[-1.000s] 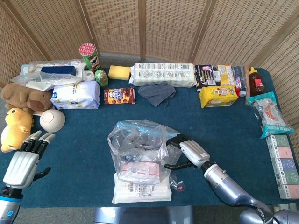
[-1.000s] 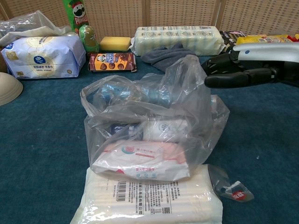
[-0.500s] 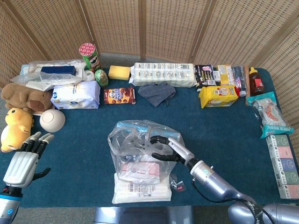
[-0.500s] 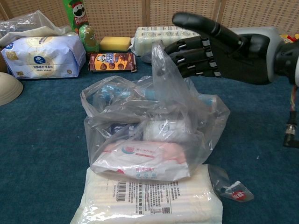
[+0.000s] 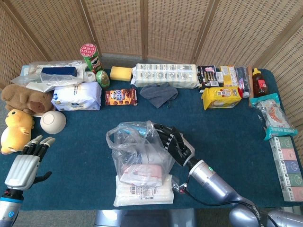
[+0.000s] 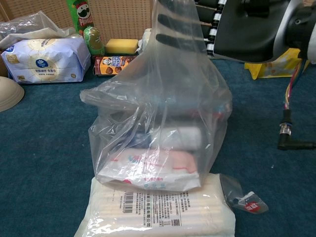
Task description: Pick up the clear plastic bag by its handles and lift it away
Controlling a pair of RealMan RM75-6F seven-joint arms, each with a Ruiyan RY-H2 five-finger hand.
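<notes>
Right robot hand (image 5: 174, 142), fingers nearly straight through one bag (image 6: 158, 123) handle, should rise straight, gathering both handles so contents stay level.

Your right hand (image 6: 232, 27) fills the top right, dark fingers (image 6: 177, 42) inside the raised handle of the clear plastic bag (image 6: 158, 113) — plastic pulled taut up to them. The bag's base sits on a flat white barcoded pack (image 6: 158, 210), a pink-and-white wipes packet (image 6: 150, 168) inside. Small crumpled clear wrapper with a red label (image 6: 244, 197) lies just right on the blue cloth-covered table (image 6: 44, 163).
</notes>
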